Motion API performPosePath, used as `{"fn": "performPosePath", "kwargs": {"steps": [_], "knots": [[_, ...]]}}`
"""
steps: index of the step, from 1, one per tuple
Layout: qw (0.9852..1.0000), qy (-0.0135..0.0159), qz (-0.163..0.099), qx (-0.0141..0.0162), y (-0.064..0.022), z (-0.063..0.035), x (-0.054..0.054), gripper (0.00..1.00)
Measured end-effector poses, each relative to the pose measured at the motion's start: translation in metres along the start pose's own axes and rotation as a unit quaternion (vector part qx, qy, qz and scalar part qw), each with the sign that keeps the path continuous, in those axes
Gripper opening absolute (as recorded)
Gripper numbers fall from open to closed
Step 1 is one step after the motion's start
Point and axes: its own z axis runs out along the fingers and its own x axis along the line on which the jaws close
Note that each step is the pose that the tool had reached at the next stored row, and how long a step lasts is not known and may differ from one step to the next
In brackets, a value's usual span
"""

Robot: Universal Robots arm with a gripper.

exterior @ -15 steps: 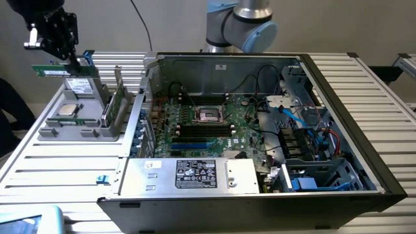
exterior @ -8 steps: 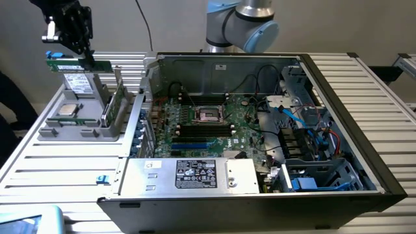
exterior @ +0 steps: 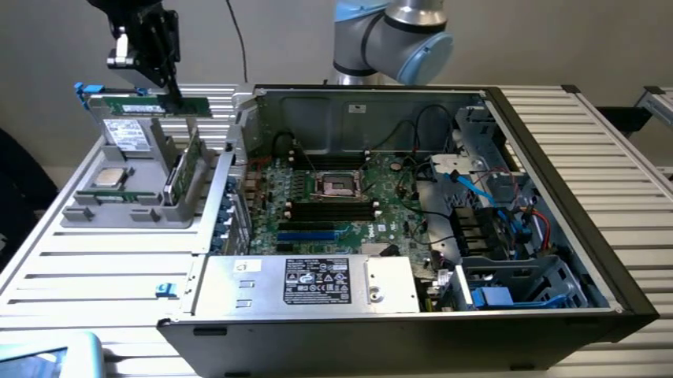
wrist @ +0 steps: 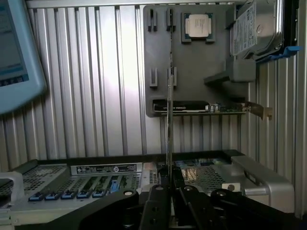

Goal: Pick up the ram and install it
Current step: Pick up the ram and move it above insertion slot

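Nearest the camera, the open computer case (exterior: 589,260) lies on the slatted counter (exterior: 94,268). Its silver power supply (exterior: 305,283) runs along the near edge. Behind that is the motherboard (exterior: 389,213), where the black memory slots (exterior: 331,209) sit just in front of the processor socket (exterior: 339,185) and look empty.

On the exterior view's left, beside the case, stands a grey holder (exterior: 79,213). It carries a silver processor chip (exterior: 109,177), a hard drive (exterior: 128,135) propped upright and a green expansion card (exterior: 185,169) on edge.

Farthest back on that side, the gripper (exterior: 175,94) hangs over the holder. Its jaws are pinching the ram (exterior: 126,106) near its middle. The green stick lies level and lengthwise just above the drive, and appears to be clear of the holder. In the wrist view the ram (wrist: 169,124) is edge-on, a thin line rising from between the jaws of the gripper (wrist: 169,184), with the holder beneath it.

My reading is that the pick-up is done and the stick is being carried, while the install has not begun, since the ram is well apart from the slots. Seating it would call for turning the stick parallel to a slot with its contact edge down. The notch would have to match the slot key and the end latches would have to be open. The push would have to be straight and even, because a tilted entry could jam or slip in so narrow a grip.
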Motion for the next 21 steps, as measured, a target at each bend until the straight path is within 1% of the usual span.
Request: {"fn": "performPosePath", "kwargs": {"steps": [21], "knots": [[1.0000,-0.0001,0.000,0.0000,-0.0957,0.0009,-0.005,0.14]]}}
